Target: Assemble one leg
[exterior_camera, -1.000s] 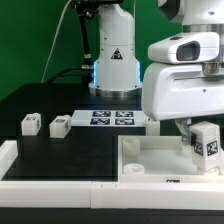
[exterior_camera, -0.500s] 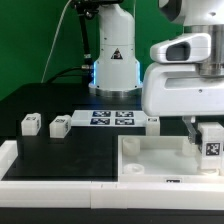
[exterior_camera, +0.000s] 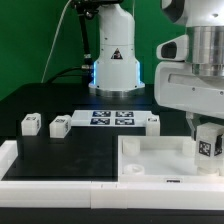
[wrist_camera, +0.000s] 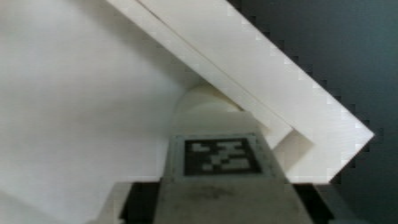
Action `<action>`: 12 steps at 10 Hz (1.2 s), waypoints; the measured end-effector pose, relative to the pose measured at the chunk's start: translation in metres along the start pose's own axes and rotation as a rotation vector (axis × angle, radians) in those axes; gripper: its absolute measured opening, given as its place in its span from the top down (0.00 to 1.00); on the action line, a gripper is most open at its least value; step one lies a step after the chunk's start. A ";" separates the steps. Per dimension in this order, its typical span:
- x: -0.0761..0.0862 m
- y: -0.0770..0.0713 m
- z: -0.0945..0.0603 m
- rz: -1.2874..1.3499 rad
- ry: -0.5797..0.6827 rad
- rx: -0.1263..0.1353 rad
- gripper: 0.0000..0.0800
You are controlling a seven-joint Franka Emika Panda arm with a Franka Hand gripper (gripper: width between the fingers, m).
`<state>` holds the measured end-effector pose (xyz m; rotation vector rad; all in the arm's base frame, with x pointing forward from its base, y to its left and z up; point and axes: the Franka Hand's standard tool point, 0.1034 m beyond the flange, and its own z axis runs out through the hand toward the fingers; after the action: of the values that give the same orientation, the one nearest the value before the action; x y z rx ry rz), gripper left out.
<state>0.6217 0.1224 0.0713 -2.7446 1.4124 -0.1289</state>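
We have the gripper (exterior_camera: 206,130) closed on the leg (exterior_camera: 209,147). Its fingers press two opposite flanks and the tagged face looks outward. In the exterior view the pair sits at about 4 o'clock, low over a corner of the white square panel (exterior_camera: 150,160), which lies on the black worktop (exterior_camera: 70,155). The wrist view looks down past the tag to the panel's raised rim (wrist_camera: 214,55), which turns a corner just beyond the leg. We cannot tell whether the leg's lower end touches the panel yet. We judge the leg to be light, hard and stiff, a moulded plastic block with no give, so any tilt at the socket would likely bind rather than flex. Its smooth flat sides look slippery, so we would hold it squarely on parallel faces near the upper half, leaving the lower end free to seat. A spare leg (exterior_camera: 59,126) lies at about 9 o'clock, just beside the marker board (exterior_camera: 110,118).
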 end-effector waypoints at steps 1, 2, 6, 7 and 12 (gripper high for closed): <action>0.000 0.000 0.000 0.100 -0.009 0.004 0.64; 0.000 0.000 0.000 0.143 -0.012 0.005 0.64; 0.000 -0.001 0.000 0.050 -0.015 0.014 0.28; 0.000 -0.001 0.000 -0.060 -0.013 0.014 0.28; -0.002 -0.003 -0.001 -0.665 -0.010 0.020 0.19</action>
<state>0.6229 0.1258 0.0725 -3.0628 0.4388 -0.1483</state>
